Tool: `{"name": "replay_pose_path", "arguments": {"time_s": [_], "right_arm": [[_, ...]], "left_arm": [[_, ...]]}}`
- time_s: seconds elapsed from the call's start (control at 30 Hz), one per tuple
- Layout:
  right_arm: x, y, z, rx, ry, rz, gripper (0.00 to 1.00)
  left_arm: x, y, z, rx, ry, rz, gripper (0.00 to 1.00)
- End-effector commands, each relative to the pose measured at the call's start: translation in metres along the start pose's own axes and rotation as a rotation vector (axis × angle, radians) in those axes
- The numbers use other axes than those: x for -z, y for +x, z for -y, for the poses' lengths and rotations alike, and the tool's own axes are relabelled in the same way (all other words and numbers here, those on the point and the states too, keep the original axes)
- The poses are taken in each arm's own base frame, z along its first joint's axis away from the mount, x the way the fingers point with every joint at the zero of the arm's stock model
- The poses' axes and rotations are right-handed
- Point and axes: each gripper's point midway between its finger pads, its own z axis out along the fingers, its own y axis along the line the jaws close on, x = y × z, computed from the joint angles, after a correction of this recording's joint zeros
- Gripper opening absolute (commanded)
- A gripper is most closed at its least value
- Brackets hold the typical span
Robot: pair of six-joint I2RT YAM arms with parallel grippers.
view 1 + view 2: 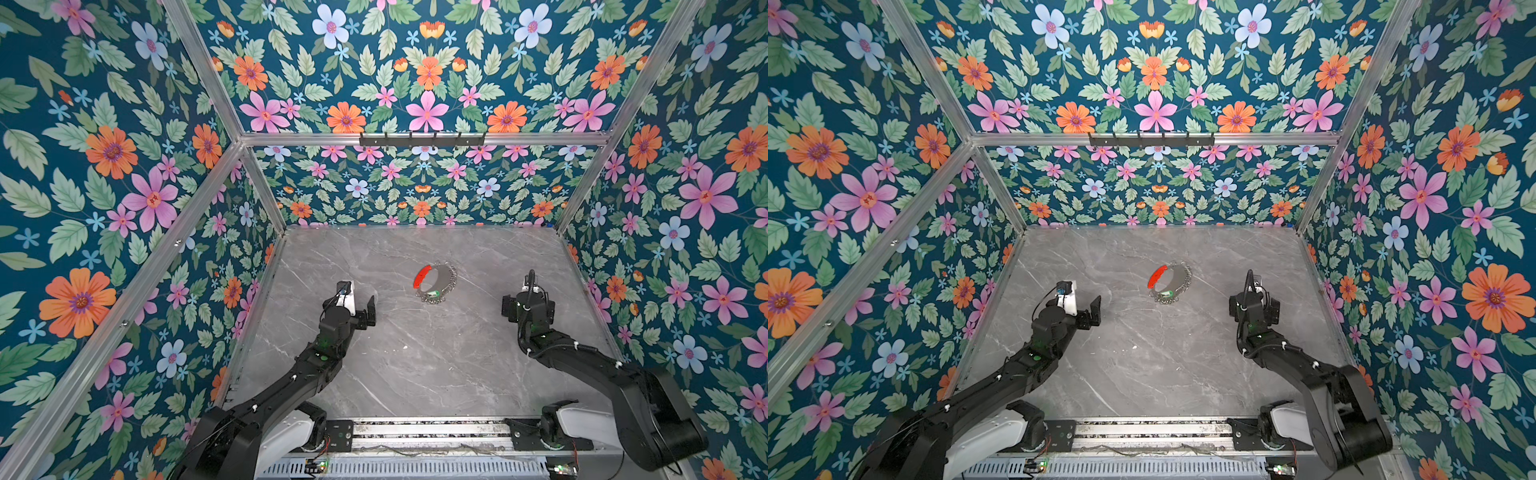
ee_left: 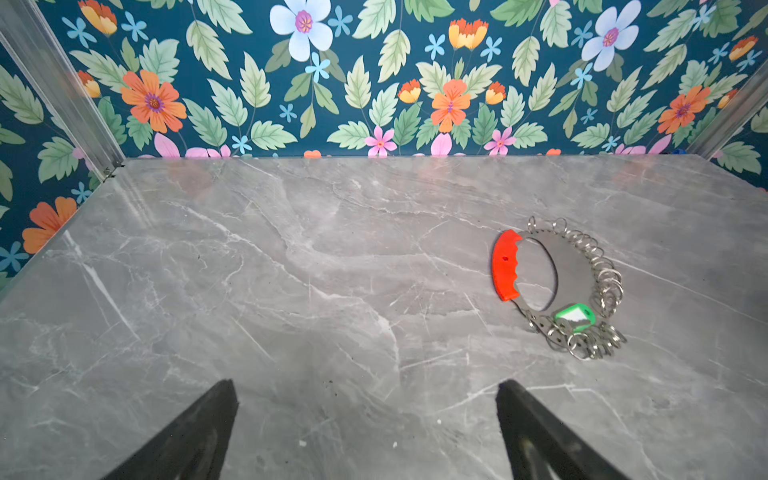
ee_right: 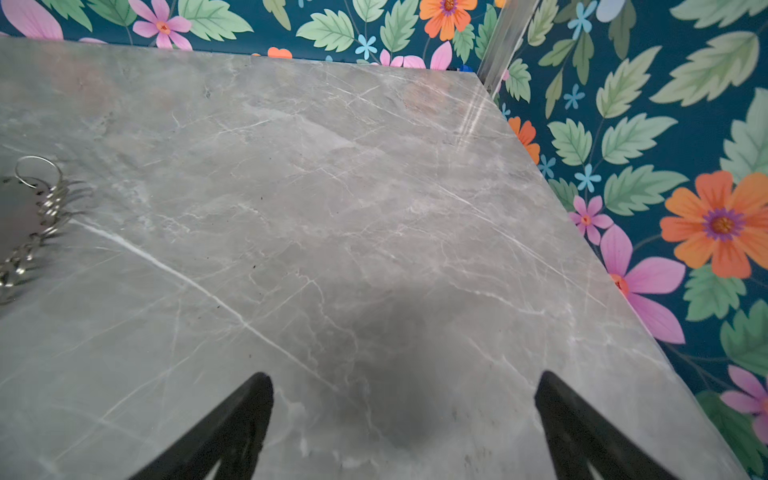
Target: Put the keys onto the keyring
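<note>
My left gripper (image 2: 368, 386) and right gripper (image 3: 405, 377) wide, empty; I'd pin the red-arc metal keyring (image 2: 575, 266), pinch the tiny green plastic tag (image 2: 575, 316) edgewise.

keyring (image 1: 444, 277) on table (image 1: 415, 365), keys (image 1: 435, 294) (touching) at its near edge

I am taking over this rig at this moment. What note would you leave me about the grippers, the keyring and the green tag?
Grippers: the left gripper is open and empty over the table, short of the keyring. The right gripper is open and empty, off to the keyring's side.
Things: the keyring lies flat mid-table and neither gripper touches it. The green key tag lies at its near edge among the small silver rings.
Done: the tag is at the ring; I cannot tell if its loop is threaded.
Left: check that closely, and thread it if it is loose.
</note>
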Motion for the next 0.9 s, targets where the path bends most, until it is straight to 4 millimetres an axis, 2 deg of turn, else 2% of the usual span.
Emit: {"name": "replay_pose_path", "arguments": {"time_s": [0.0, 0.13, 0.2, 0.37, 0.47, 0.5, 0.53, 0.57, 0.6, 0.63, 0.73, 0.8, 0.87], "right_arm": [[-0.011, -0.03, 0.001, 0.002, 0.025, 0.144, 0.98], [-0.021, -0.028, 0.009, -0.017, 0.048, 0.174, 0.99], [-0.021, -0.024, 0.009, -0.042, 0.007, 0.156, 0.99], [-0.019, -0.016, 0.028, -0.175, -0.044, 0.166, 0.98], [-0.022, -0.003, 0.026, -0.198, -0.093, 0.174, 0.96], [-0.02, -0.014, 0.028, -0.191, -0.086, 0.25, 0.96], [-0.018, -0.015, 0.026, -0.19, -0.092, 0.241, 0.96], [-0.019, -0.004, 0.024, -0.195, -0.104, 0.178, 0.96], [-0.019, -0.002, 0.025, -0.196, -0.108, 0.19, 0.96], [-0.017, -0.014, 0.027, -0.195, -0.101, 0.259, 0.99], [-0.02, -0.006, 0.022, -0.181, -0.119, 0.187, 0.99], [-0.021, -0.012, 0.023, -0.181, -0.114, 0.221, 0.99], [-0.022, -0.008, 0.019, -0.178, -0.127, 0.189, 0.99]], "left_arm": [[0.003, 0.005, 0.003, 0.016, 0.02, -0.022, 1.0], [0.003, 0.007, 0.003, 0.033, 0.023, -0.021, 1.0], [0.002, 0.007, 0.001, 0.048, 0.015, -0.015, 1.0], [0.002, 0.003, -0.002, 0.065, -0.005, 0.0, 1.0], [0.005, -0.004, -0.014, 0.073, -0.07, 0.031, 1.0], [0.007, -0.007, -0.018, 0.075, -0.093, 0.045, 1.0], [0.01, -0.009, -0.023, 0.07, -0.121, 0.063, 1.0], [0.013, -0.012, -0.029, 0.062, -0.147, 0.082, 1.0], [0.015, -0.013, -0.031, 0.041, -0.16, 0.091, 1.0], [0.017, -0.015, -0.034, 0.011, -0.174, 0.104, 1.0], [0.021, -0.017, -0.037, -0.124, -0.193, 0.135, 1.0], [0.026, -0.016, -0.047, -0.183, -0.247, 0.164, 1.0], [0.031, -0.017, -0.055, -0.25, -0.293, 0.224, 1.0]]}}
